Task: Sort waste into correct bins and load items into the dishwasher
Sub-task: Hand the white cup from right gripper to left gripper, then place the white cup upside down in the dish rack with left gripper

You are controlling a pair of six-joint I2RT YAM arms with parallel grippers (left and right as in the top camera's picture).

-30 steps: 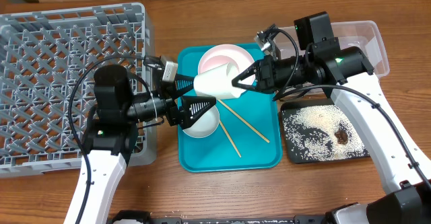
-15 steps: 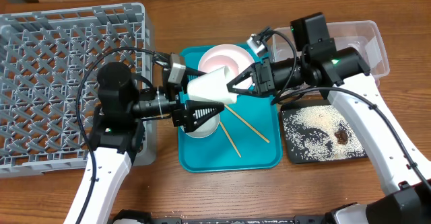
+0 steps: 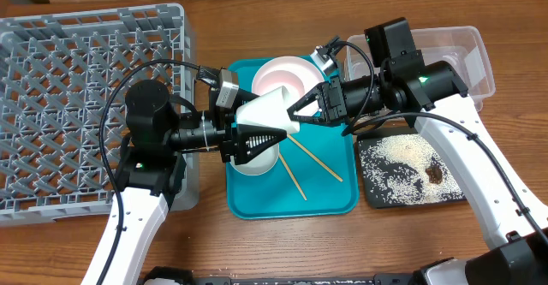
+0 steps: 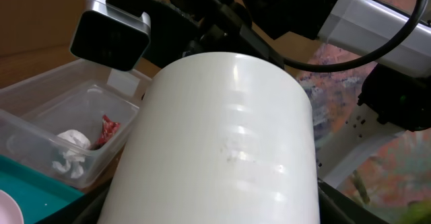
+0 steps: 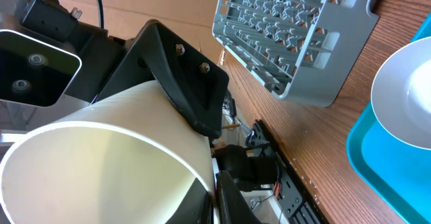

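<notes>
Overhead first: the cup [image 3: 267,109] is up in the air over the teal tray [image 3: 334,199] at mid-bench, caught between both arms. The right pincer [image 3: 295,111] is pinching its rim, while the left pincer [image 3: 265,121] is spread around its body. The waste looks dealt with: rice [image 3: 398,169] and a brown lump [image 3: 435,174] lie in the black tray [image 3: 370,201] by the right edge. Loading has barely begun, I'd say, with no dish in the rack [image 3: 86,97] at the far-left corner. On the teal tray wait the pink bowl [image 3: 281,73], the grey bowl [image 3: 257,159] and two chopsticks [image 3: 312,158]. I can't pick out the plate. Left wrist now: the cup [image 4: 222,150] fills the view, and behind it the tub [image 4: 40,133] holds the napkin [image 4: 71,146] and the wrapper [image 4: 106,128]. Whether the left pincer has clamped yet, I cannot tell. Right wrist: the cup's mouth [image 5: 101,163] faces us, with a left finger [image 5: 188,89] flat against its wall and the rack [image 5: 296,29] beyond.
</notes>
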